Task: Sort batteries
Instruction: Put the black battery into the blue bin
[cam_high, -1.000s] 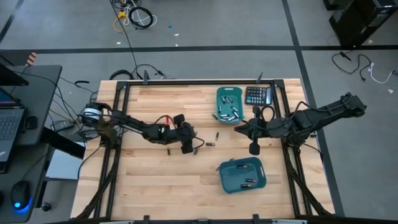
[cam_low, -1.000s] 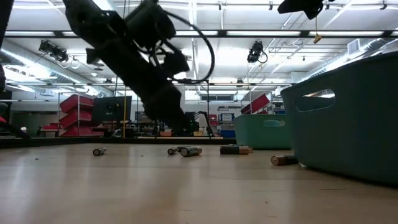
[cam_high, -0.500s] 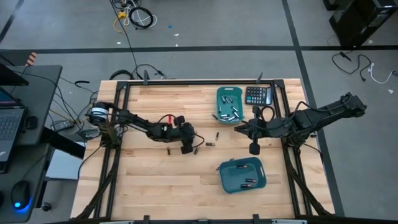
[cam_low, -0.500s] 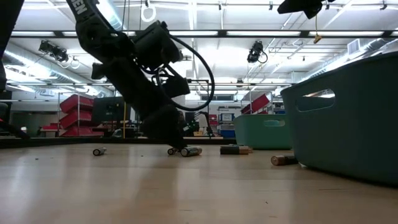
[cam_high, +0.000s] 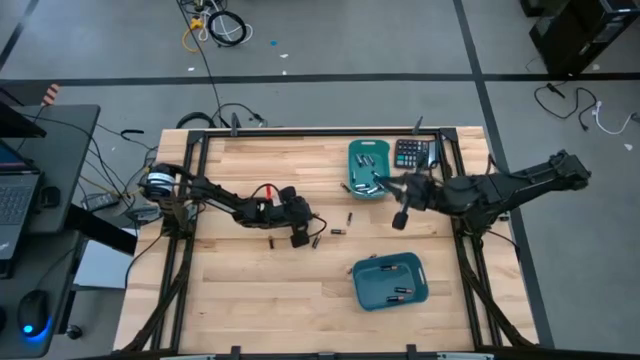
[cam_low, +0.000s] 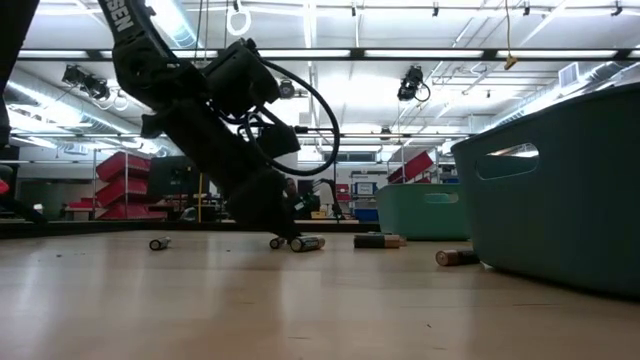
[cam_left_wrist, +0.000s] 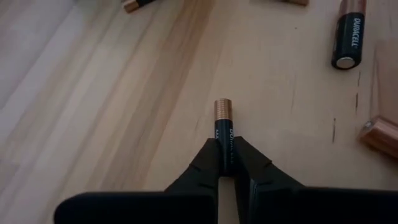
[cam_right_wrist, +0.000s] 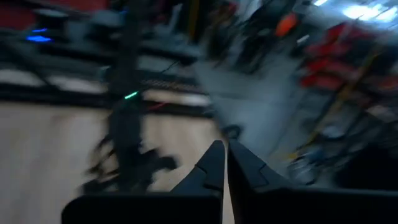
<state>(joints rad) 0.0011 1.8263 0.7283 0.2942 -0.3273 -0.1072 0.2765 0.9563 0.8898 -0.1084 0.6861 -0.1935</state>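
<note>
Black-and-copper battery (cam_left_wrist: 222, 127) lying between left gripper (cam_left_wrist: 225, 163) fingers at table centre; right gripper (cam_right_wrist: 224, 163) shut, empty, by far bin (cam_high: 364, 160).

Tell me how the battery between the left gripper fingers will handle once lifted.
The battery is a smooth, rigid cylinder, so it probably won't flex. If pinched only by its dark end, it may pivot or slip. Set down, it would likely roll.

Between my left gripper (cam_left_wrist: 225, 163) fingers lies a black, copper-ended battery (cam_left_wrist: 222, 127) flat on the wood, another black cell (cam_left_wrist: 348, 41) nearby, loose ones (cam_high: 338, 231) mid-table, and more inside my two teal bins (cam_high: 352, 172).
</note>
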